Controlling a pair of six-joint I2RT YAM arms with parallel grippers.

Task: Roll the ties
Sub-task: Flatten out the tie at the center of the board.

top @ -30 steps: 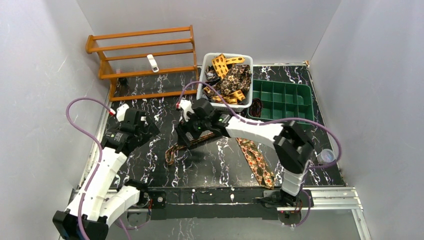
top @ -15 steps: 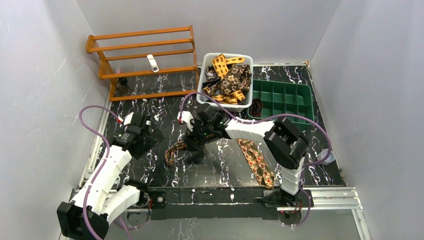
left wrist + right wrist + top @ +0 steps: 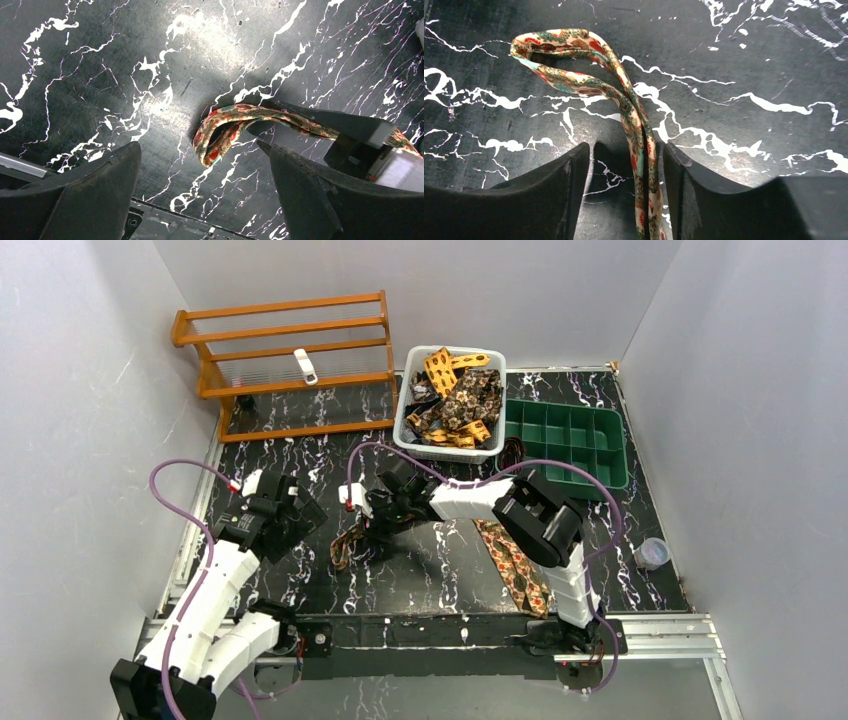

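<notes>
One patterned tie (image 3: 512, 562) lies on the black marble table, its wide end near the front right. Its narrow end is doubled into a loop (image 3: 574, 60) at centre left. My right gripper (image 3: 626, 150) straddles the doubled strip just behind the loop. Its jaws stand partly open; the strip lies against the right finger with a gap to the left one. My left gripper (image 3: 200, 150) hovers wide open just left of the loop (image 3: 220, 130), nothing between its fingers. In the top view the right gripper (image 3: 375, 525) and the left gripper (image 3: 300, 515) flank the loop (image 3: 345, 545).
A white bin (image 3: 405, 410) heaped with several more ties stands at the back centre. Right of it is a green compartment tray (image 3: 565, 440). A wooden rack (image 3: 285, 360) fills the back left. A small clear cup (image 3: 650, 553) sits by the right edge.
My right arm has come down to the tie near the loop and its jaws have narrowed around the strip. The left gripper has shifted slightly and stays wide open.
</notes>
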